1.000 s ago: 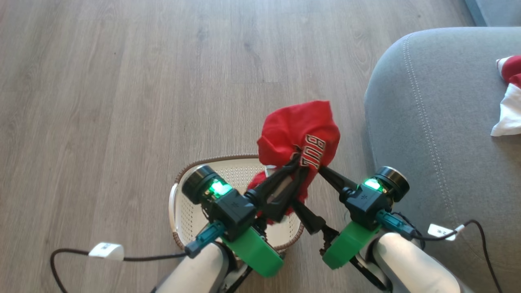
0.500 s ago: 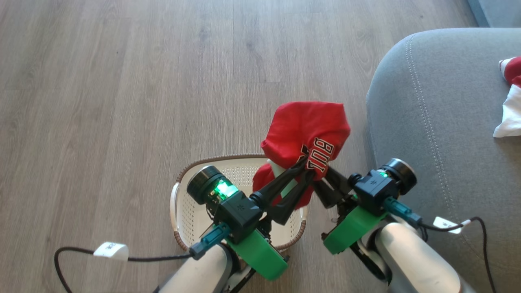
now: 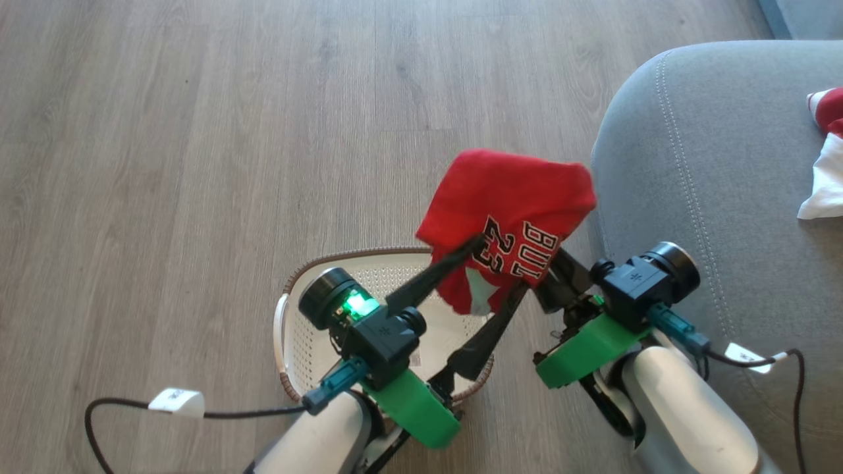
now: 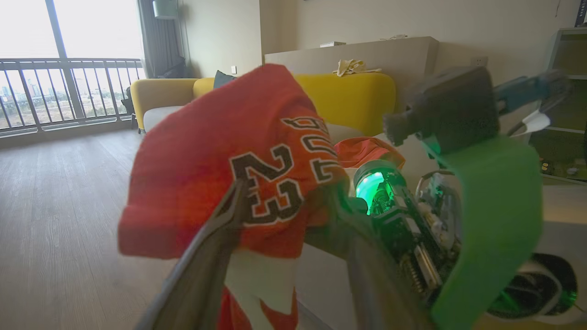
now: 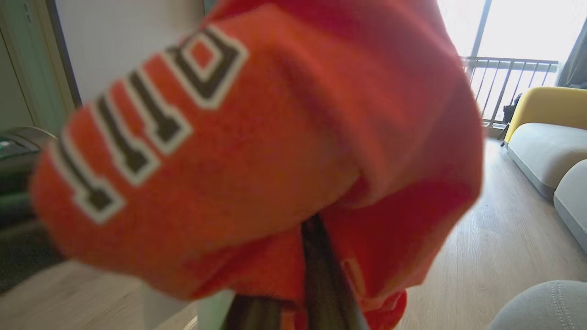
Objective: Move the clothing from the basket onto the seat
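Left gripper has gone from clamped to spread since the earlier frame, and the right gripper has gone from open to pressed together on the jersey. The cloth has also drifted toward the seat. Reads as a handover, so the right now carries the load alone. The jersey hangs in the air above the floor, toward the seat edge, with its lower left part still over the basket's far right corner. Left fingers flank the lower fold, and one tip looks to be touching the fabric; I can't tell if it's snagged. For the next move, I'd pull the left straight back along its own fingers first, then swing the right. Keep the bundle high enough that the hanging tail clears the cushion's rounded corner. Take it past the stitched seam before lowering, then open the jaws only once the cloth rests on the grey fabric. The pinch looks small, on a bunched fold, so move slowly to avoid slip. The other garment already lies on the seat, far right. Drop this one near it.
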